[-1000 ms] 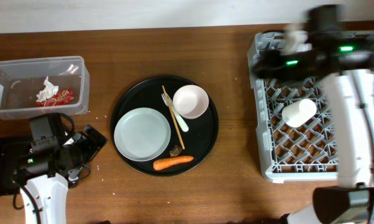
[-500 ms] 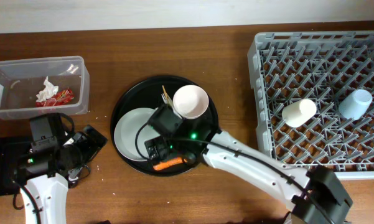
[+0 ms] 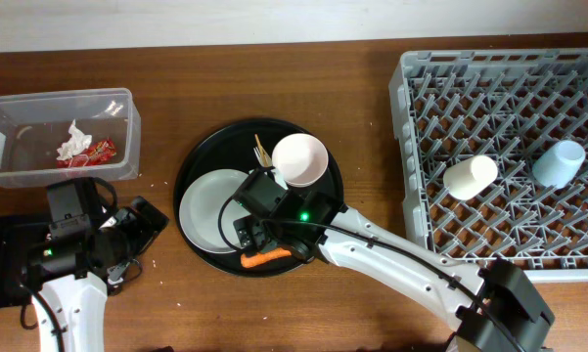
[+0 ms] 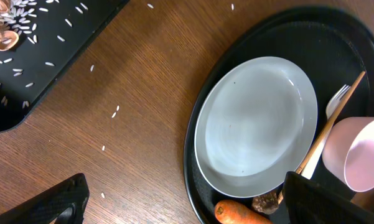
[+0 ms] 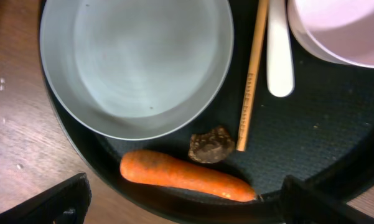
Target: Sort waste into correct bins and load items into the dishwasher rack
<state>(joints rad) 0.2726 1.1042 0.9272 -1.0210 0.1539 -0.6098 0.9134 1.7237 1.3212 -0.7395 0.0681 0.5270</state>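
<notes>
a: since the right gripper (image 5: 183, 185) hangs tilted over the carrot (image 5: 187, 176) with its fingers spread wide on either side, i read this as lining up a pick. nothing pinched.
b: agreed. carrot lies flat at the near edge of the round black tray (image 3: 210, 154), just beside the brown scrap (image 5: 210, 145) and the chopstick (image 5: 252, 68) tip. its length runs nearly along the closing path, so a wrist turn may be wanted. risk: nudging the scrap, catching the rim.
a: left gripper (image 4: 185, 186)?
b: also spread, empty, over bare table between the shallow black bin (image 4: 43, 37) and the plate (image 4: 255, 124). likely parked so the arms don't cross.
a: sorted: tissue (image 3: 75, 140) and wrapper (image 3: 100, 150) in the clear tub (image 3: 0, 112); white cup (image 3: 470, 177) and blue cup (image 3: 558, 162) in the rack (image 3: 406, 147). plate and bowl (image 3: 300, 159) wait on the tray.
</notes>
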